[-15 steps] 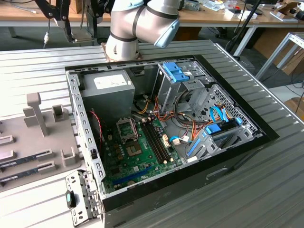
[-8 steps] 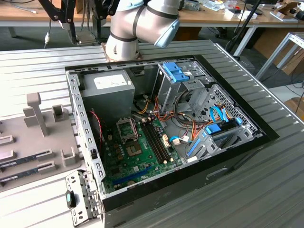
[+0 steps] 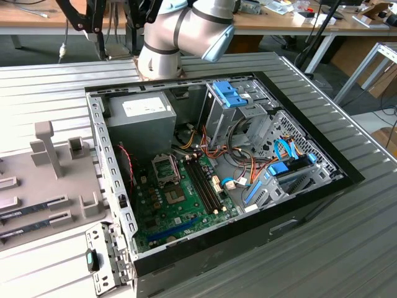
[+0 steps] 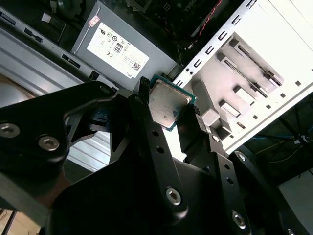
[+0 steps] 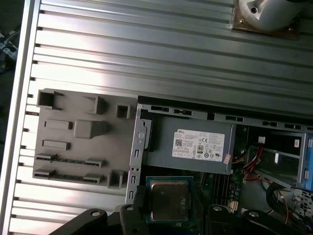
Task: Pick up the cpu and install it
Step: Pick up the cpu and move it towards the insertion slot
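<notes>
My gripper (image 4: 169,108) is shut on the cpu (image 4: 167,104), a small square chip with a silvery lid and a thin green rim. The black fingers (image 4: 143,92) press on two opposite edges of the chip. In the first wrist view the cpu (image 5: 168,199) hangs over the open computer case's corner, beside the grey power supply (image 5: 198,147). In the exterior view the motherboard (image 3: 180,208) lies flat in the case, with its open socket (image 3: 166,167) near the power supply (image 3: 139,115).
The open computer case (image 3: 310,195) lies on a ribbed metal table (image 3: 56,87). A grey fixture tray (image 3: 37,180) (image 5: 83,137) sits beside it. The arm's base (image 3: 161,56) stands behind the case. Drive cages (image 3: 239,102) and cables (image 3: 248,171) fill the case's far side.
</notes>
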You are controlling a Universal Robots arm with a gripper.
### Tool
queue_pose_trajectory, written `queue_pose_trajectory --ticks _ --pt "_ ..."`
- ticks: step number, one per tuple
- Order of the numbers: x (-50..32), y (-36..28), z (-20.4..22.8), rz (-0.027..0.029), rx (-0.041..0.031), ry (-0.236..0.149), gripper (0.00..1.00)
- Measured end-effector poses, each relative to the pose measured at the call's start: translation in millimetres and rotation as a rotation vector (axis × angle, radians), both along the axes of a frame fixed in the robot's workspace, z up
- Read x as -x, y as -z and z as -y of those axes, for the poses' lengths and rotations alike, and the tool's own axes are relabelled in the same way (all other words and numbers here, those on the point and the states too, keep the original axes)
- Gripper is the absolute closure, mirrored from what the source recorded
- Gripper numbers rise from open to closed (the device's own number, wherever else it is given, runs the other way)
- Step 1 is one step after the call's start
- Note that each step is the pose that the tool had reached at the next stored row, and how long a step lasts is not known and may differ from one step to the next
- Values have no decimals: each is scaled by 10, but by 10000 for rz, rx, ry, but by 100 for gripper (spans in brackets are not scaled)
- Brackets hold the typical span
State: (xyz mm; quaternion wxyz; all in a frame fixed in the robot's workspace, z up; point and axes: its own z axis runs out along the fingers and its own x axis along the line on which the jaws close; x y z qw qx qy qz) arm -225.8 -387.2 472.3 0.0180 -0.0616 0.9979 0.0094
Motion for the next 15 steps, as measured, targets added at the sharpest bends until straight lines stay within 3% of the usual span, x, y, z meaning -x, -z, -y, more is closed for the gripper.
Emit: queue_pose_trajectory --ticks 12,15 --pt "-123 62 0 0 -1 1 53" --pt "-199 160 2 0 0 5 53"
